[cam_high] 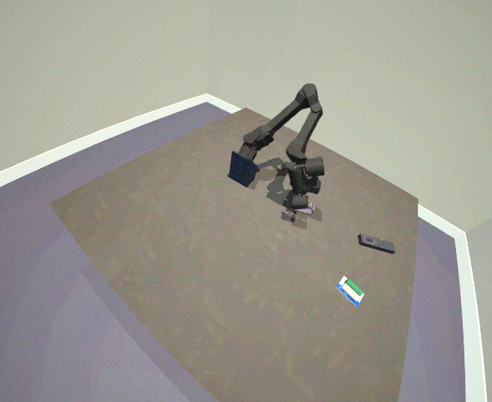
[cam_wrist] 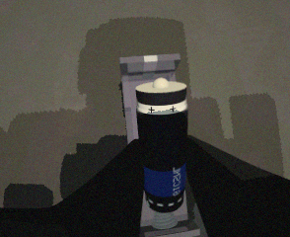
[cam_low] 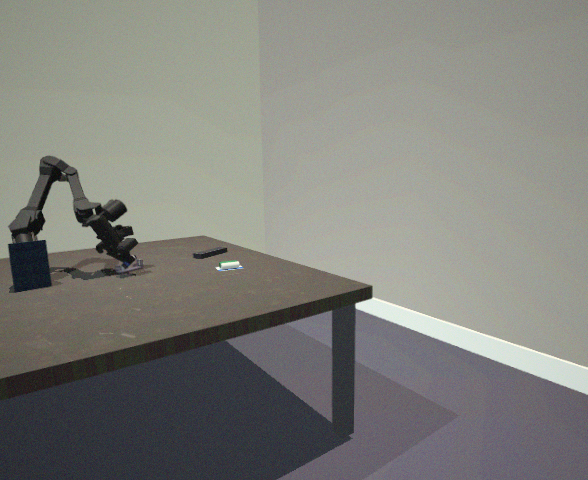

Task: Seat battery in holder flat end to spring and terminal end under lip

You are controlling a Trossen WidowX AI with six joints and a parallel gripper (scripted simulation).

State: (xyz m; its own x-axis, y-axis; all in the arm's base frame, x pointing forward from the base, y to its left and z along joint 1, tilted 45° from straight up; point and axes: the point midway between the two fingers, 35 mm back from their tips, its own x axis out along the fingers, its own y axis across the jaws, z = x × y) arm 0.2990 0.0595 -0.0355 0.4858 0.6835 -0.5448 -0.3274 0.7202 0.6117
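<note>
My gripper [cam_high: 299, 206] [cam_low: 128, 262] [cam_wrist: 163, 145] is shut on the battery [cam_wrist: 165, 140], which is black with a blue band. The battery is tilted in the wrist view, its terminal end raised and its flat end low, close to the spring [cam_wrist: 164, 220]. I cannot tell whether the flat end touches the spring. The pale grey holder [cam_high: 310, 209] [cam_low: 138, 265] [cam_wrist: 130, 111] lies on the table under the battery. Its lip [cam_wrist: 150, 59] shows beyond the terminal end, which is above the holder floor and not under the lip. The fingers and battery hide much of the holder.
A black bar-shaped object [cam_high: 376, 244] [cam_low: 210, 253] lies on the table beyond the holder. A green and white roll [cam_high: 353, 286] [cam_low: 229, 265] lies nearby on a blue and white base. A dark blue block [cam_high: 242, 168] [cam_low: 29, 265] stands at the arm's base.
</note>
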